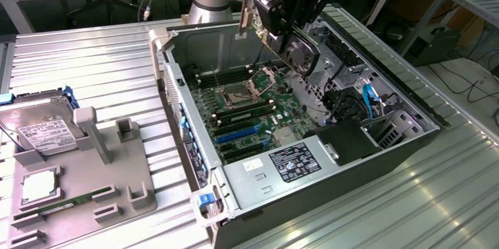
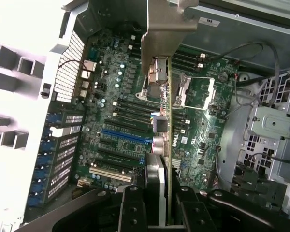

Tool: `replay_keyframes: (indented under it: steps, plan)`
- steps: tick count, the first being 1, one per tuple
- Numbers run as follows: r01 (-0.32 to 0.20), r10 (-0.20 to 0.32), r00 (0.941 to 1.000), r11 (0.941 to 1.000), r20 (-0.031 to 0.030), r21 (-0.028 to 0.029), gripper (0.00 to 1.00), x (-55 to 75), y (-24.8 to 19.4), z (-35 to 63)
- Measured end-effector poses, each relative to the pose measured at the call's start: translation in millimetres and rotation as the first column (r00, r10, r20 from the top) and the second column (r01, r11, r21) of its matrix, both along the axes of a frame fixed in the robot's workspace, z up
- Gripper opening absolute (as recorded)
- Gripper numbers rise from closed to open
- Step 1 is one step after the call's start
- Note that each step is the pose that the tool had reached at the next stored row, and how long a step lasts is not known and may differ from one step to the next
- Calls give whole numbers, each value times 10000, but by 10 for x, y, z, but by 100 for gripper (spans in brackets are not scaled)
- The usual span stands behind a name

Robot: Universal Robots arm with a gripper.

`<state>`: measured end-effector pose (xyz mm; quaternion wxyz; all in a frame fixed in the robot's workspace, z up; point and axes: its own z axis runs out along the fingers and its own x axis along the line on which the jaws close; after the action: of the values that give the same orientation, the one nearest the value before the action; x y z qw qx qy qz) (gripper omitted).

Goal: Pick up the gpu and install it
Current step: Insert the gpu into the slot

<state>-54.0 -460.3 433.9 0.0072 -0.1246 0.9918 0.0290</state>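
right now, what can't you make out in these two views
Wrist view: the gpu is edge-on in the hand, so its faces are hidden, and it covers the motherboard strip beneath it.
Exterior view: the top edge cuts off the hand's upper part.
Exterior view: the hard drive label print is too small to read.

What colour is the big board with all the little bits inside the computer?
Dark green. The motherboard shows best in the wrist view.
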Motion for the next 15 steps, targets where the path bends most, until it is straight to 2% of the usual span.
replay_keyframes:
  steps: [8, 15]
  plan:
    - [-564, 564, 9984, 9984, 0, -1, 28, 0, 0, 0]
    - [-1103, 1103, 9939, 9939, 0, 0, 28, 0, 0, 0]
